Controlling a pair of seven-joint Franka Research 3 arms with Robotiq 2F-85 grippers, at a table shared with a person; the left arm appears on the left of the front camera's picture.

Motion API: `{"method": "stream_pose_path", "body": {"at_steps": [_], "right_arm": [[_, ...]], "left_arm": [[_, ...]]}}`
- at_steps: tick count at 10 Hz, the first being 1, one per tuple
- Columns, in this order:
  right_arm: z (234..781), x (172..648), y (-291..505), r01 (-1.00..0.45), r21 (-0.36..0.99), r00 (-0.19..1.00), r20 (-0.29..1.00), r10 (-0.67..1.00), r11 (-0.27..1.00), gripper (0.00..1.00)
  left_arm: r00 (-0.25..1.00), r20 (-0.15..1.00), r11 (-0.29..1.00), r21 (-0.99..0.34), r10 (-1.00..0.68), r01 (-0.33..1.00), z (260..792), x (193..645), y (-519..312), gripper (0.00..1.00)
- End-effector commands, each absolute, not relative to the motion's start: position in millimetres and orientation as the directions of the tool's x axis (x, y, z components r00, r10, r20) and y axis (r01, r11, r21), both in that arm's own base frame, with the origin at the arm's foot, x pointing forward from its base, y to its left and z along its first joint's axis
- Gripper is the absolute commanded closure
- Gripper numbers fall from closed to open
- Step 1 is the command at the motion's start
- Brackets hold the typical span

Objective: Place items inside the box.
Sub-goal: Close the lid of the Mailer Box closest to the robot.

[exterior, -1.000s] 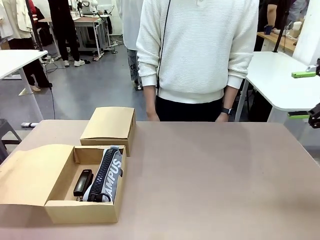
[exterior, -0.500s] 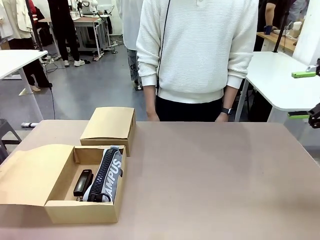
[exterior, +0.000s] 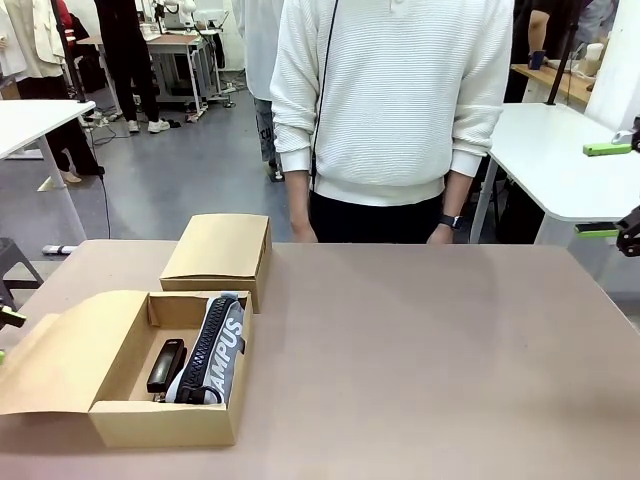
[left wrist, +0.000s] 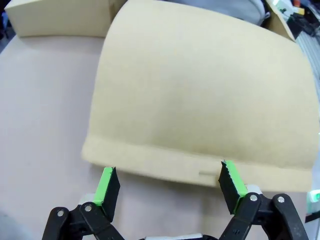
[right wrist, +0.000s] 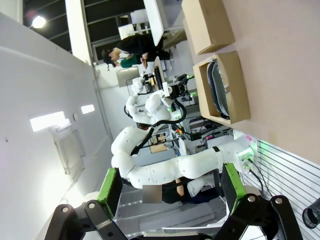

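The open cardboard box (exterior: 120,425) sits at the table's front left, its lid flap (exterior: 60,350) folded out to the left. Inside lie the black stapler (exterior: 165,365) and the grey "CAMPUS" pouch (exterior: 215,350). The marker pen and yellow utility knife are hidden or out of view. My left gripper (left wrist: 168,185) is open, low over the table right before the flap's (left wrist: 200,90) free edge; its tip (exterior: 8,318) pokes in at the left edge. My right gripper (right wrist: 170,185) is open and empty, far right, pads (exterior: 598,230) apart at the table's side.
A second, closed cardboard box (exterior: 218,250) stands just behind the open one. A person in a white sweater (exterior: 390,100) stands at the far edge, hands down behind the table. The tabletop (exterior: 430,360) to the right of the boxes is bare.
My left gripper's tip has come into the front view at the left edge, beside the lid flap. The person has shifted slightly. The boxes and their contents have not moved.
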State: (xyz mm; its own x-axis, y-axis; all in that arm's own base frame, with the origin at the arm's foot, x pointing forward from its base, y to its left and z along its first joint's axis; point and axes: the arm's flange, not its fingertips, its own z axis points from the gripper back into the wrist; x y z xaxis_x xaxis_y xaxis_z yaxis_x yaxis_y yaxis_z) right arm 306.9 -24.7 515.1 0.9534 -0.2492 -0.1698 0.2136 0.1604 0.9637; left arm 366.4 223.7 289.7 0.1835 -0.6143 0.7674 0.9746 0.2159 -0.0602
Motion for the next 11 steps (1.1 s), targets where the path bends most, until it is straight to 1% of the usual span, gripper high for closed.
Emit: {"method": "stream_pose_path", "body": {"at_steps": [1,2,6,7,9,11], "right_arm": [[517,306,-27,0.208,0.967,0.955,-0.168,-0.244,0.149,0.00],[517,306,-27,0.208,0.967,0.955,-0.168,-0.244,0.149,0.00],[517,306,-27,0.208,0.967,0.955,-0.168,-0.244,0.149,0.00],[517,306,-27,0.208,0.967,0.955,-0.168,-0.244,0.149,0.00],[517,306,-27,0.208,0.967,0.955,-0.168,-0.244,0.149,0.00],[517,306,-27,0.208,0.967,0.955,-0.168,-0.244,0.149,0.00]], "left_arm": [[0.159,0.773,0.155,-0.080,-0.615,0.985,284,360,212,0.00],[0.147,0.774,0.132,-0.082,-0.616,0.988,286,365,211,0.00],[0.166,0.763,0.178,-0.068,-0.624,0.982,291,363,231,0.00],[0.157,0.736,0.175,-0.053,-0.658,0.983,292,366,241,0.00],[0.161,0.670,0.189,-0.032,-0.725,0.981,287,355,260,0.00],[0.177,0.638,0.204,-0.032,-0.750,0.978,286,357,269,0.00]]}}
